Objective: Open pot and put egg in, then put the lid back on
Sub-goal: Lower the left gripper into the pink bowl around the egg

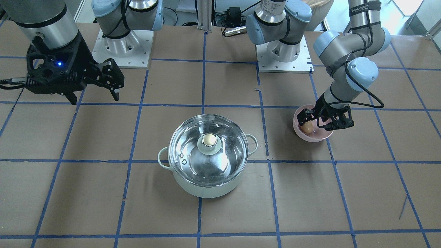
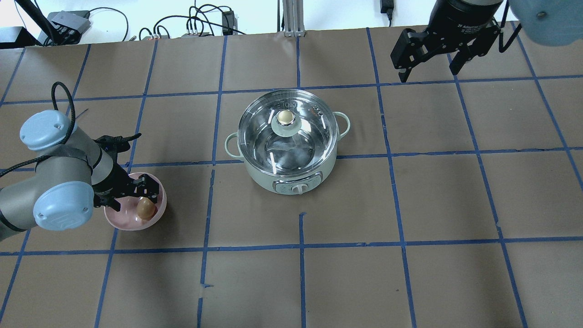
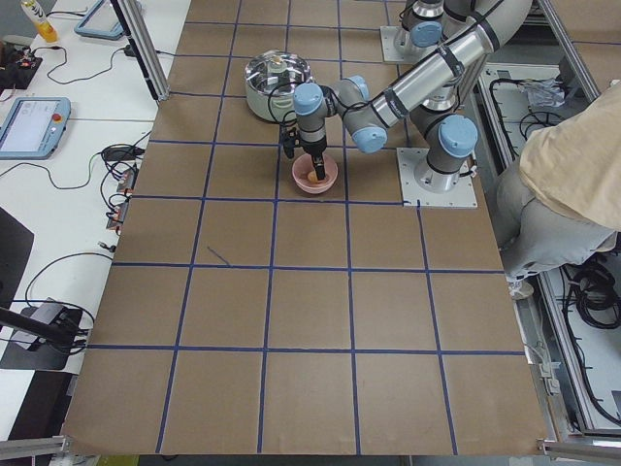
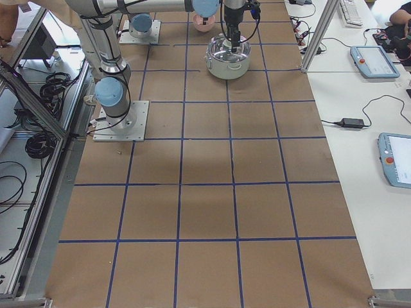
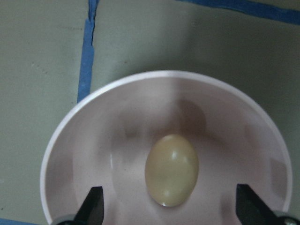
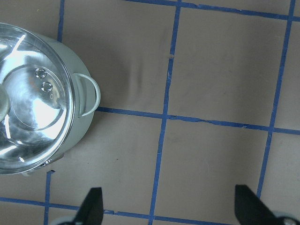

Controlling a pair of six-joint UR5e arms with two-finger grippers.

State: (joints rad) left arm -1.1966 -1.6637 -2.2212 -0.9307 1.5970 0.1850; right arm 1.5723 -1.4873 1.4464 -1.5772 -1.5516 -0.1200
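Observation:
The mint-green pot (image 2: 291,175) stands mid-table with the glass lid (image 2: 268,136) on it, its cream-topped knob (image 2: 285,117) up. The pot also shows in the front view (image 1: 206,187) and the right wrist view (image 6: 77,126). The tan egg (image 2: 145,208) lies in a pink bowl (image 2: 119,219) on my left. My left gripper (image 2: 148,193) is open, lowered over the bowl, fingertips (image 5: 96,206) either side of the egg (image 5: 171,169), not touching it. My right gripper (image 2: 428,64) is open and empty, held high, to the right of the pot.
Brown table paper with blue tape grid lines (image 2: 300,255). Cables and boxes (image 2: 68,20) lie past the far edge. Both arm bases (image 1: 284,55) stand at the robot's side. A person (image 3: 563,184) stands beside the table in the left side view.

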